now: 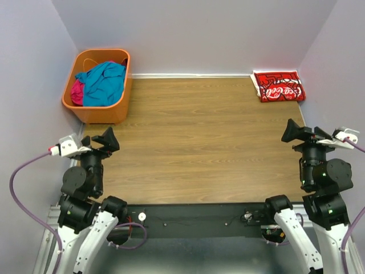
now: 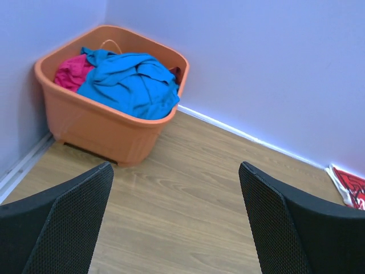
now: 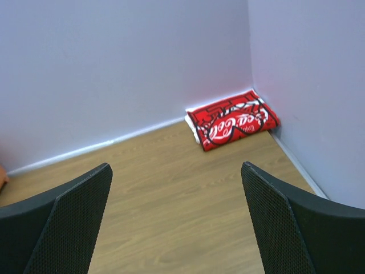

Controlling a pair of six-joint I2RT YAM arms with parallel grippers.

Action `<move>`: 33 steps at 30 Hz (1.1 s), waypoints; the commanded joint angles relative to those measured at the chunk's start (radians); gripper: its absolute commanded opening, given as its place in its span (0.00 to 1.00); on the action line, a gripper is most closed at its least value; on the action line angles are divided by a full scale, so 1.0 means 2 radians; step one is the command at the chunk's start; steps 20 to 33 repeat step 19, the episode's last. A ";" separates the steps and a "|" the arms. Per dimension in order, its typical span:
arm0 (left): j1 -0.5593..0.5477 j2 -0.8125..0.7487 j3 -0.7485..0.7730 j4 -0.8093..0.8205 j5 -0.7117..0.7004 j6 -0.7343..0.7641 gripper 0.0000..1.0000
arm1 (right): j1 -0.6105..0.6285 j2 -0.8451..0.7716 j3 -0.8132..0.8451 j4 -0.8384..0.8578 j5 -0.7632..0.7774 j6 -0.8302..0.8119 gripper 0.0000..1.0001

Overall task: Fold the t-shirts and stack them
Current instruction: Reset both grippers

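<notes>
A folded white t-shirt with a red printed face [image 1: 279,86] [image 3: 232,119] lies in the table's far right corner. A crumpled teal-blue t-shirt [image 1: 105,83] [image 2: 130,83] and a magenta t-shirt [image 1: 77,92] [image 2: 71,72] fill the orange basket [image 1: 100,113] [image 2: 97,125] at the far left. My left gripper [image 1: 108,140] [image 2: 175,220] hovers open and empty near the left front, pointing toward the basket. At the right side, my right gripper [image 1: 293,131] [image 3: 175,220] is open and empty too, facing the folded shirt.
Purple walls close in the wooden table [image 1: 199,142] on the left, back and right. A red edge of the folded shirt [image 2: 351,188] shows at the right border of the left wrist view. The arm bases and purple cables [image 1: 23,171] sit along the near edge.
</notes>
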 commanded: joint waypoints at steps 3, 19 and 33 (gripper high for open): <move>0.001 -0.090 -0.038 0.003 -0.067 -0.018 0.99 | 0.000 -0.024 -0.018 -0.063 -0.020 0.017 1.00; 0.003 -0.130 -0.062 0.002 -0.072 -0.053 0.99 | 0.000 -0.059 -0.060 -0.066 -0.082 0.007 1.00; 0.003 -0.130 -0.062 0.002 -0.072 -0.053 0.99 | 0.000 -0.059 -0.060 -0.066 -0.082 0.007 1.00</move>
